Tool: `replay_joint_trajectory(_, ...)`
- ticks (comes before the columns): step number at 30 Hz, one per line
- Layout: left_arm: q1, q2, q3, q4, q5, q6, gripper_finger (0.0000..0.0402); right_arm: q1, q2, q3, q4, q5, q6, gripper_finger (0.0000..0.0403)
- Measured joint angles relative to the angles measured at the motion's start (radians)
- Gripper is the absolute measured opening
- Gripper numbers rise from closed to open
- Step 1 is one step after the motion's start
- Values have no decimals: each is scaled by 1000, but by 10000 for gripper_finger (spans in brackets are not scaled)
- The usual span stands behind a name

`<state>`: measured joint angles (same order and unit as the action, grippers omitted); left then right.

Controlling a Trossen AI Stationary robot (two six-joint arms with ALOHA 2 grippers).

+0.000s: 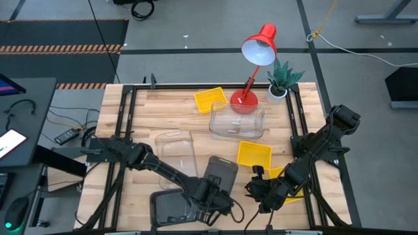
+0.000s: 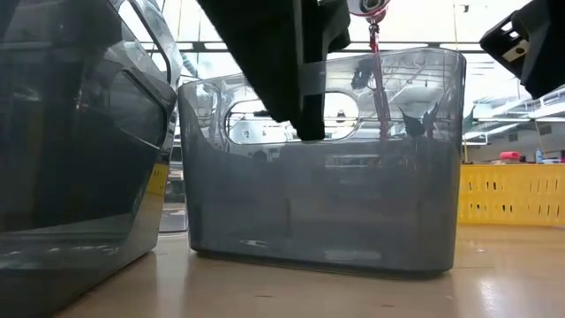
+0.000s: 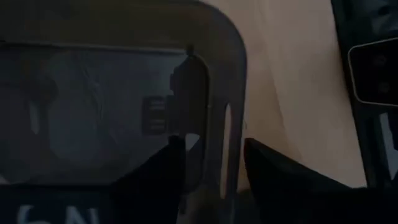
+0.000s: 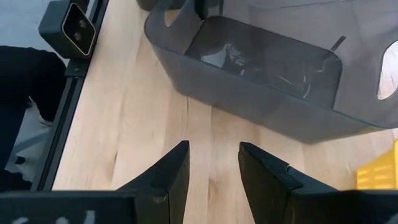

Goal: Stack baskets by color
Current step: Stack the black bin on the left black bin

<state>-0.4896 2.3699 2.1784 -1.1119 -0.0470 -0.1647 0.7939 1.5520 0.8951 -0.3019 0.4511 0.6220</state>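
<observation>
From above, you had the left claw (image 1: 210,203) at the desk's (image 1: 176,111) near edge, over the rim of a smoky dark grey plastic basket (image 1: 171,207), with a second grey basket (image 1: 221,175) to its left. Your right claw (image 1: 261,189) waited near a yellow plastic basket (image 1: 253,153).

At desk level, a dark finger hung before the first grey basket's handle slot.

Your left wrist showed both fingers (image 3: 158,177) astride that basket's rim, parted, gripping nothing I could confirm.

Your right wrist showed its claw open and empty over bare wood.

I judge the grey basket was not yet in hand; next you needed a firm close on that rim.
</observation>
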Motion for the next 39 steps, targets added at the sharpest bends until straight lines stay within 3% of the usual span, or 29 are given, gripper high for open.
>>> replay_joint_trajectory(7, 18, 0, 0, 48, -6, -80, 85, 3, 0, 0, 1, -2, -1, 143)
replay_joint_trajectory(13, 42, 0, 0, 115, 7, -180, 10, 8, -42, 0, -18, -93, 10, 143)
replay_joint_trajectory(21, 76, 0, 0, 291, 40, -398, 15, 46, -158, 0, -77, -102, 9, 143)
replay_joint_trajectory(26, 106, 0, 1, 419, 15, -428, 13, 70, -202, 0, -114, -59, 0, 143)
replay_joint_trajectory(36, 127, 0, 2, 460, -27, -422, 119, 97, -191, 0, -113, -23, 60, 143)
replay_joint_trajectory(39, 130, -1, 2, 443, -28, -332, 159, 103, -189, 0, -113, -22, 76, 143)
